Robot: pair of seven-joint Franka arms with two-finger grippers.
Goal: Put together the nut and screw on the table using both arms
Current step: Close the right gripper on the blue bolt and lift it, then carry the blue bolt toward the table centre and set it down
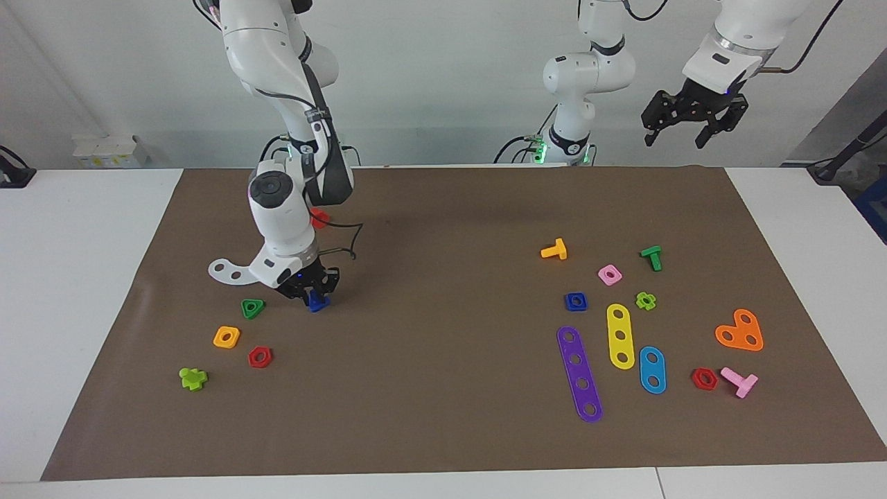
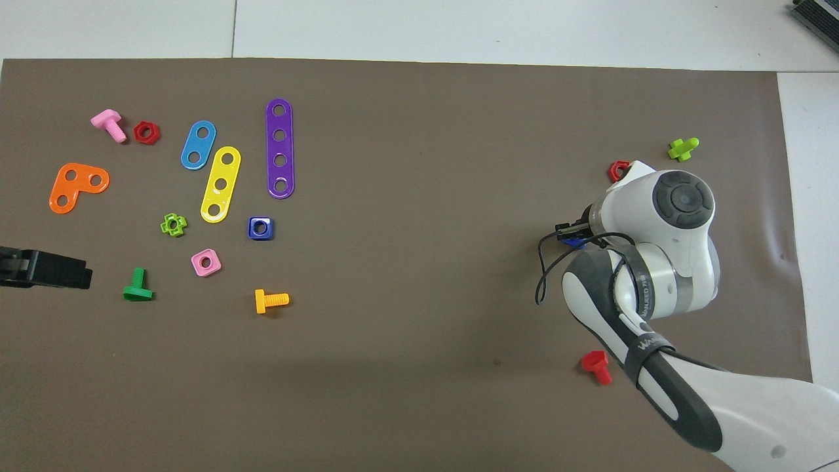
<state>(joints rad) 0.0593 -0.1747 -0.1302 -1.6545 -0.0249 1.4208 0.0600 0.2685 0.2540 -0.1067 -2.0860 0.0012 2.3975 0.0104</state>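
Right gripper [image 1: 313,290] sits low on the mat, fingers closed around the screw [image 1: 318,302], just beside the green triangular nut [image 1: 253,308]; the nut [image 1: 575,301] lies well apart from that green piece, toward the left arm's end of the table [image 1: 104,229]; left gripper [image 1: 694,123] waits raised, jaws spread and empty; a shallow pinch on the head could let the screw twist or drop on lifting, spoiling the alignment with the hole.
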